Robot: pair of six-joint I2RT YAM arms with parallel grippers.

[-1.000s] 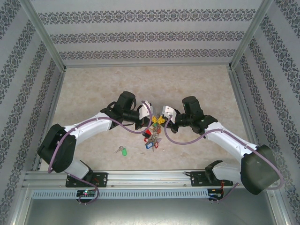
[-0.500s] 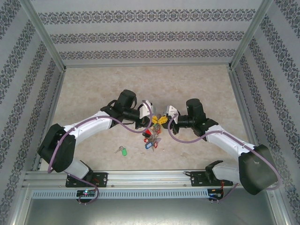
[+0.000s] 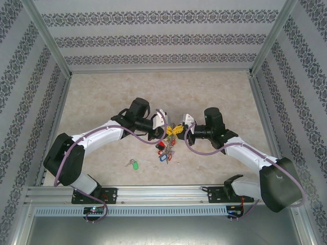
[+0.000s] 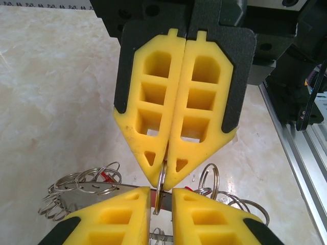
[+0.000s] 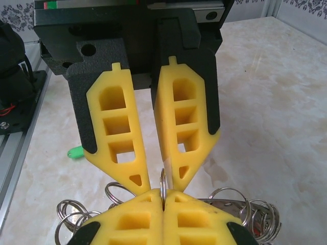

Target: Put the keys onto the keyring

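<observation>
Your grey metal keyring (image 3: 172,131) sits near the middle of the table, held between the two grippers. Its fringe of small keys with red and blue plastic tags (image 3: 164,151) trails away from it toward 6 o'clock in the top view.

In both wrist views you see one thin wire loop (image 4: 160,190) of it edge-on, standing upright with its long axis running 12 to 6 o'clock. Shiny round split rings (image 4: 82,185) and a flat steel band fan out to either side of it.

Your right gripper (image 4: 164,174) has its yellow, hollow-celled fingers on black backings pressed together, and their pointed tips pinch that loop.

Your left gripper (image 5: 159,185) meets it head-on from the opposite side. Its matching yellow fingers stand slightly apart, one on each flank of the same loop with a narrow gap between them. You cannot tell whether either pad brushes the wire.

The loose silver key with the green plastic tag (image 3: 133,164) lies flat on the beige marbled tabletop (image 3: 214,97), at 8 o'clock from the keyring and well apart from it. Its long axis runs roughly 9 to 3 o'clock, with the metal blade toward 9 and the tag toward 3.

You cannot pick the red-tagged key out from the red tags in the bunch.
</observation>
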